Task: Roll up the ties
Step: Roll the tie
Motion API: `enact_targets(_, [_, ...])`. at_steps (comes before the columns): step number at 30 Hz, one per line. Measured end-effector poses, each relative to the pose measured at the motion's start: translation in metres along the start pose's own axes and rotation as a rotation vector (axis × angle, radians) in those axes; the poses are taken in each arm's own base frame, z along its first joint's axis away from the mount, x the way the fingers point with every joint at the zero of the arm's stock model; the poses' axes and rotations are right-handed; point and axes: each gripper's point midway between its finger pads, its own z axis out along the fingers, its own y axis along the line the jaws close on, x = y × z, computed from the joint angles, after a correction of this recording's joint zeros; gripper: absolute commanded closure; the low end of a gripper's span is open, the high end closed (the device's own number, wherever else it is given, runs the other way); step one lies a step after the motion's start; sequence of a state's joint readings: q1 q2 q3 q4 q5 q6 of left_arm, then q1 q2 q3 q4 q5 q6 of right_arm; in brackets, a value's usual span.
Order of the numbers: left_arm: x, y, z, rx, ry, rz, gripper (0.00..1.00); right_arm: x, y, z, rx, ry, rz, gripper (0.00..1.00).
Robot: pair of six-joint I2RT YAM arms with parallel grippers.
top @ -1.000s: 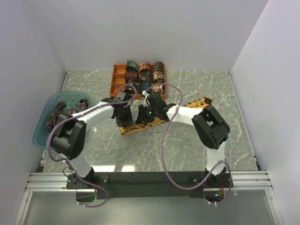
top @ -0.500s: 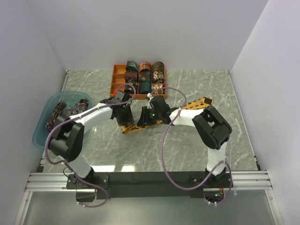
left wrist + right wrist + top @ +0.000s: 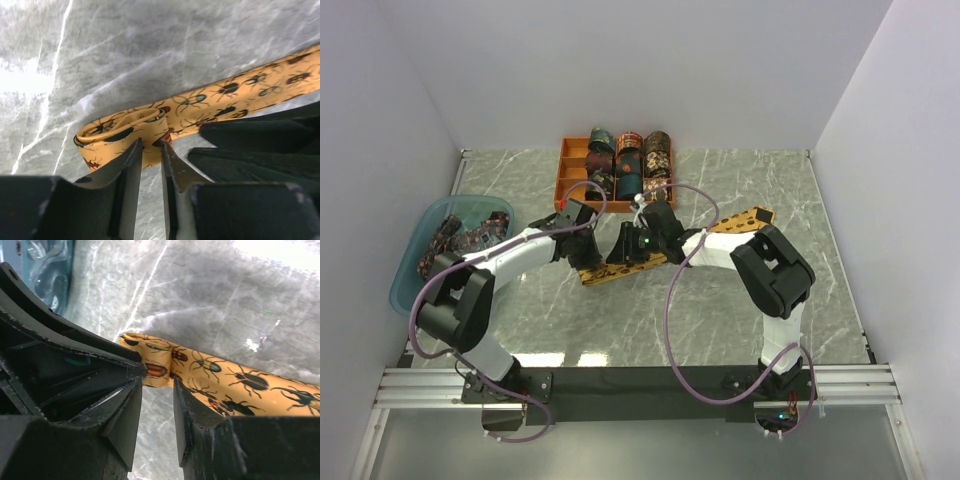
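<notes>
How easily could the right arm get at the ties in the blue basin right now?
Probably not easily. The basin with those ties sits far to the left. The left arm stretches across between it and the right gripper, which is down at the gold tie.

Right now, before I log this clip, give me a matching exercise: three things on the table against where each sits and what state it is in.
Things:
1. gold tie
2. orange tray
3. blue basin

Places and states:
A. at the left, loose ties inside
B. laid out in the middle, one end looped over
C. at the far side, rolled ties inside

Pairs: 1-B, 2-C, 3-A
</notes>
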State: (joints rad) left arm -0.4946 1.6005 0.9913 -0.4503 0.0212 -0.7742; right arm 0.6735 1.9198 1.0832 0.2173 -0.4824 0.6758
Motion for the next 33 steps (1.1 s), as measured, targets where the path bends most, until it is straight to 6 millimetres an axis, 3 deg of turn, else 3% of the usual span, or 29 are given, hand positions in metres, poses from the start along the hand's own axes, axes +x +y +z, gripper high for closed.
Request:
enact_targets(8, [-0.002,-0.004,-0.001,0.044,-0.033,-0.001,0.73,0.001,0.003,0.005,-0.029,0.015,0.019,0.6])
enact_targets(19, [-0.001,-0.006,0.0,0.072,-0.044,-0.004,0.84,0.009,-0.007,0.016,-0.017,0.049,0.047,0.61])
enact_targets(28, [0.002,-0.005,0.004,0.08,-0.035,-0.006,0.85,0.002,0.001,0.017,-0.036,0.052,0.034,0.63])
enact_targets(33, [0.004,-0.003,0.008,0.08,-0.032,-0.008,0.85,0.006,-0.004,0.021,-0.031,0.069,0.03,0.66])
